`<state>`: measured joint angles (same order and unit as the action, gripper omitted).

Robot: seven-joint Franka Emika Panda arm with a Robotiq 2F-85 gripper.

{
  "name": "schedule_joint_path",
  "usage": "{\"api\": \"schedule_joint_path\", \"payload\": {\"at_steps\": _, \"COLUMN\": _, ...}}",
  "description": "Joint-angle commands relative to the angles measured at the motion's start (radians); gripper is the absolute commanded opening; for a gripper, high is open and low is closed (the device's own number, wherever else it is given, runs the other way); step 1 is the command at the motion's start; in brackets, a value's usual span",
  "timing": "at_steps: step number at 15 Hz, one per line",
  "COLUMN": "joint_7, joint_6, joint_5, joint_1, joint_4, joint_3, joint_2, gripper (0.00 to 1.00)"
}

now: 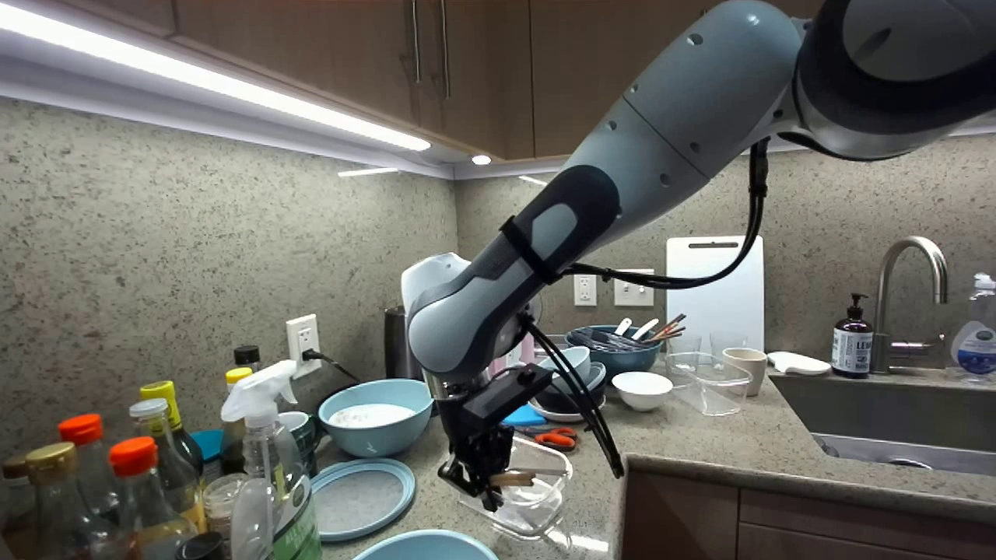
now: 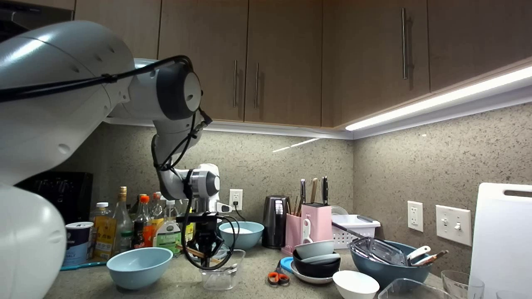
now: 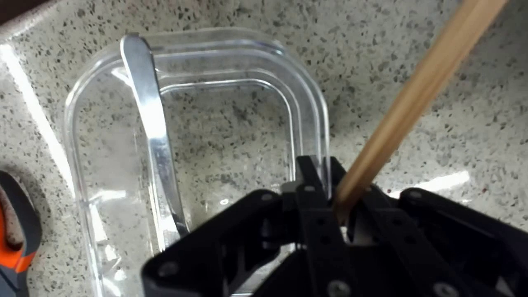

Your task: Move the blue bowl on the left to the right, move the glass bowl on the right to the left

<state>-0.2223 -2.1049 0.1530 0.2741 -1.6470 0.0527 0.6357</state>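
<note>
The glass bowl (image 1: 537,523) is clear, with rounded corners, and stands on the counter in both exterior views. My gripper (image 3: 321,163) points down with its narrow jaws shut around a wooden stick over one rim of the glass bowl (image 3: 231,42). The wooden stick (image 3: 404,111) leans over that rim and passes between the jaws. A metal utensil (image 3: 150,107) lies in the bowl. The gripper also shows in both exterior views (image 2: 205,262). The blue bowl (image 2: 139,268) stands upright, apart to the left of the glass bowl (image 2: 220,280); in an exterior view only its far part (image 1: 428,544) shows.
Orange scissors (image 1: 556,441) lie near the glass bowl. A light-blue lid (image 1: 363,498), another blue bowl with white contents (image 1: 376,424), and bottles (image 1: 159,474) stand along the wall. The small white bowl (image 2: 355,286), stacked bowls (image 2: 318,265) and a larger clear container (image 1: 710,389) stand farther along.
</note>
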Motion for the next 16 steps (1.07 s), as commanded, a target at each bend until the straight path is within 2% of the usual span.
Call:
{"api": "schedule_joint_path", "payload": {"at_steps": 1, "joint_7": -0.018, "joint_6": 0.022, "joint_5": 0.050, "joint_1": 0.043, "joint_4": -0.018, "joint_3": 0.001, "joint_2": 0.030, "gripper": 0.03}}
{"api": "schedule_joint_path", "payload": {"at_steps": 8, "joint_7": -0.003, "joint_6": 0.019, "joint_5": 0.064, "joint_1": 0.050, "joint_4": -0.016, "joint_3": 0.009, "joint_2": 0.026, "gripper": 0.03}}
{"api": "schedule_joint_path", "payload": {"at_steps": 9, "joint_7": -0.005, "joint_6": 0.021, "joint_5": 0.062, "joint_1": 0.049, "joint_4": -0.016, "joint_3": 0.010, "joint_2": 0.025, "gripper": 0.35}}
{"api": "schedule_joint_path", "payload": {"at_steps": 11, "joint_7": -0.002, "joint_6": 0.017, "joint_5": 0.060, "joint_1": 0.048, "joint_4": -0.019, "joint_3": 0.012, "joint_2": 0.028, "gripper": 0.41}}
{"api": "schedule_joint_path", "payload": {"at_steps": 16, "joint_7": 0.003, "joint_6": 0.010, "joint_5": 0.060, "joint_1": 0.048, "joint_4": -0.025, "joint_3": 0.016, "joint_2": 0.047, "gripper": 0.72}}
